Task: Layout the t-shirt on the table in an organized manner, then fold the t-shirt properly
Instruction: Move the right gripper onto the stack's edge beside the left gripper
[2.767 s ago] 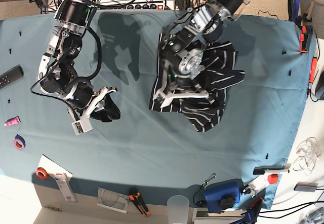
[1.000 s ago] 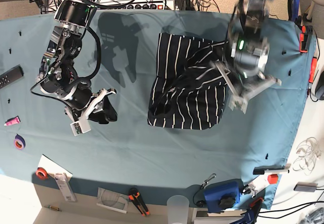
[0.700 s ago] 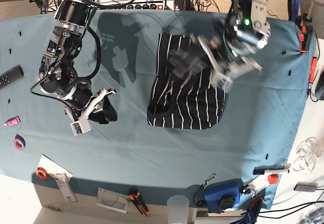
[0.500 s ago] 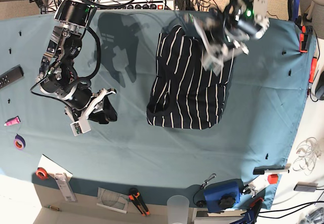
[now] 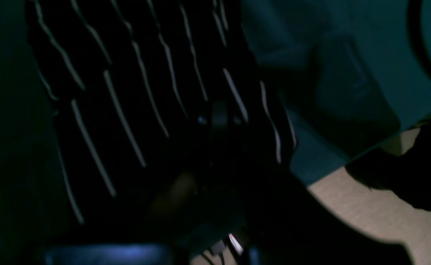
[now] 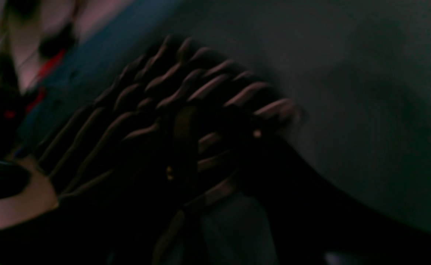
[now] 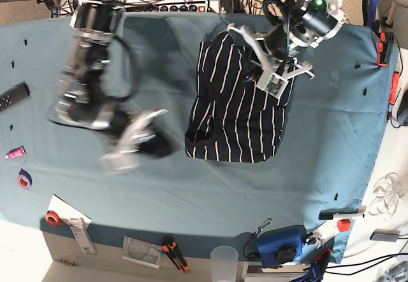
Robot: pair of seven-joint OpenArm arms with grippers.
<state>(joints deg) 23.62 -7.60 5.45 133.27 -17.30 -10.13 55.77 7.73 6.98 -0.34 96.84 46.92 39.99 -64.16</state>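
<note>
Left end effector [image 7: 256, 73] over the t-shirt's [image 7: 233, 113] far edge

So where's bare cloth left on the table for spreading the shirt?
Widest bare table: in front of the t-shirt, up to the tools on the near edge, and right of it, toward the clips. Crowded: the left gripper over the shirt's far corner, the right gripper beside its left edge.

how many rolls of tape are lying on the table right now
2. A purple tape roll lies near the table's left edge, and an orange tape roll sits below it at the front left corner. Others may be hidden under the arms.
</note>
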